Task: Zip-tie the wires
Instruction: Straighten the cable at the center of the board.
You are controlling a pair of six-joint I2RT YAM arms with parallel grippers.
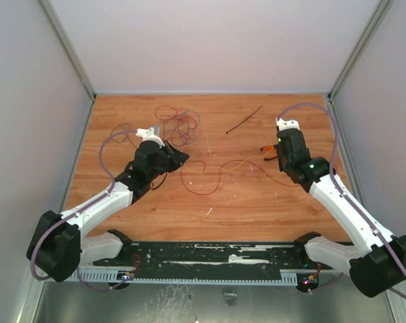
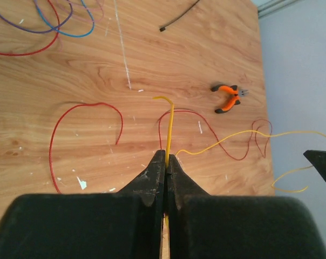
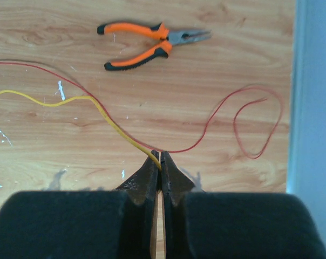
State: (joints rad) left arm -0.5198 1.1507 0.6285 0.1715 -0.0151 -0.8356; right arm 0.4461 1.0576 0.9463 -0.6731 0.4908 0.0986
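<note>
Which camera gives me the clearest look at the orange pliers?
Right wrist: the pliers lie whole and large. Left wrist shows them whole but small. Top external shows only an orange sliver beside the right arm.

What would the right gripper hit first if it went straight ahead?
The right gripper, shut on a yellow wire, has a red wire crossing right at its tips. Beyond that, the pliers lie nearly dead ahead, though it might pass over both; its height is unclear.
</note>
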